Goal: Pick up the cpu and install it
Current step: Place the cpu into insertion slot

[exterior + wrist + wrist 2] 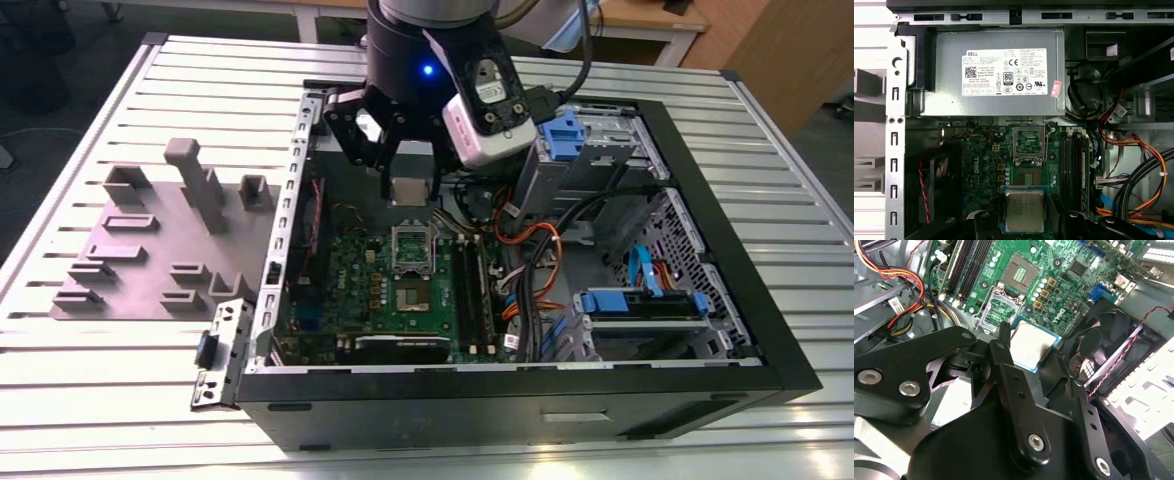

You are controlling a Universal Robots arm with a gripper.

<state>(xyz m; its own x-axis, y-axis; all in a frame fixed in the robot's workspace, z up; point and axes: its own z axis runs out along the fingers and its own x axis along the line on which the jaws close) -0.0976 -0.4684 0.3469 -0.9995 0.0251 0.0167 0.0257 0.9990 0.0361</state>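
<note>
One hand [1025, 226] clamps cpu [1025, 209] edges above motherboard [979, 165].

Your arm [424, 45] reaches in from the far edge of the exterior view. Its black wrist [407, 75] points almost straight down, with a blue light [427, 70] lit on its near face. A pale camera housing [483, 105] rides on the wrist, toward the exterior view's right.

Below it your gripper [408, 188] hangs with its black linkage fingers [358, 130] angled inward. In the first wrist view those fingers sit against opposite edges of the cpu [1024, 210]. The second wrist view shows the same clamp, with the chip held flat and level between the tips.
</note>
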